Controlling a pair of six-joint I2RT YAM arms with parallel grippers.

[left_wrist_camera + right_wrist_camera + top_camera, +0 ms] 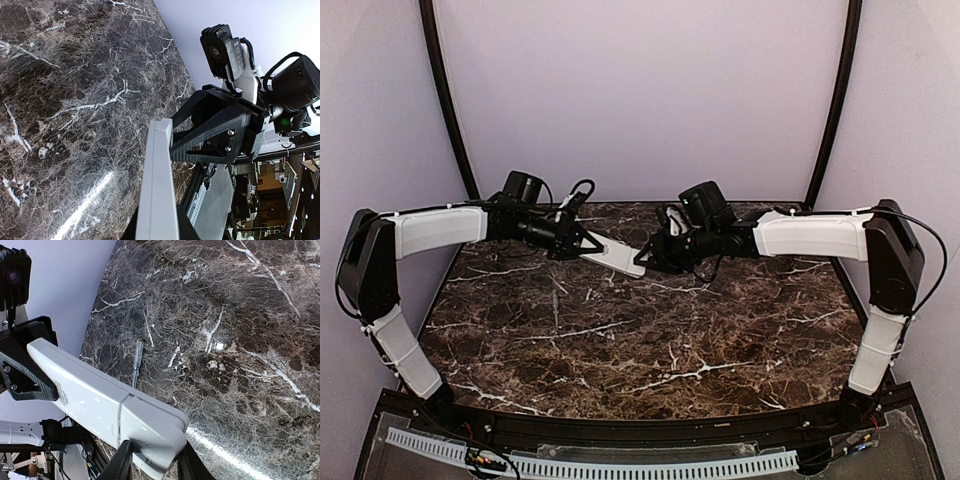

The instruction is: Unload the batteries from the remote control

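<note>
Holding plan: I have the remote control [616,255] gripped at both ends and lifted, so one arm can steady it while the other works on its cover. I judge the unloading has barely begun.
Table [620,350]: dark marble, lying below the remote control and not touching it, which leaves room to turn the casing.
Left arm [440,230]: reaches in from the left of the remote control and, as I read it, acts as the vice.
Right arm [810,235]: comes in from the right of the remote control, facing the left arm along the casing's length.
Remote control: a white bar slanting between the two grippers, with small dark print [57,387] near its left end.
Left gripper [586,244]: jaws closed on the left end of the remote control, which juts straight out from between them in its wrist view.
Right gripper [652,258]: its fingers [122,460] sit against the two sides of the right end of the remote control. I take this as a grip, as far as the wrist view shows.
Seam [120,412]: crosses the casing just inward of the right end. I judge the part beyond it to be the battery cover, which would explain a grip there, ready to slide it off.
Batteries: none show in any view. I judge they sit inside the remote control, behind that cover.
</note>
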